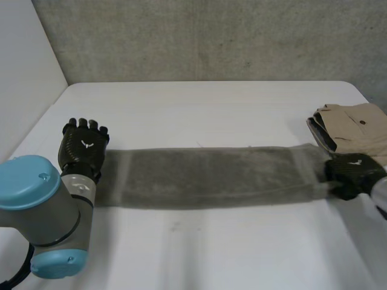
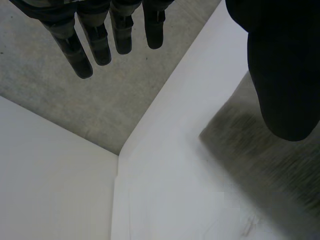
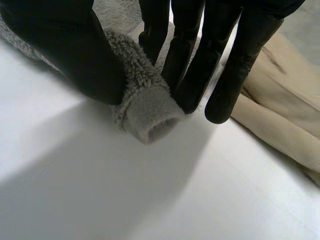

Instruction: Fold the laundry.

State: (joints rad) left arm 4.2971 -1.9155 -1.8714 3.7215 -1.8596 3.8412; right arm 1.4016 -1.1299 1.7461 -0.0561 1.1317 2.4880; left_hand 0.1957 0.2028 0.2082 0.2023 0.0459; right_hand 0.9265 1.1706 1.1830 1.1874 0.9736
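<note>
A long grey-green towel (image 1: 205, 176) lies stretched flat across the middle of the white table (image 1: 199, 115). My right hand (image 1: 352, 175) is at its right end, and the thumb and fingers (image 3: 187, 65) pinch a bunched corner of the towel (image 3: 147, 112) just above the tabletop. My left hand (image 1: 83, 149) is at the towel's left end with its fingers (image 2: 100, 42) straight and spread above the table, holding nothing. The towel's left edge (image 2: 260, 160) lies under the left thumb.
A folded beige garment (image 1: 357, 128) lies at the table's right edge, just beyond my right hand; it also lies beside the right fingers (image 3: 280, 110). A grey wall (image 1: 211, 36) stands behind the table and a white panel (image 2: 50, 175) at its left.
</note>
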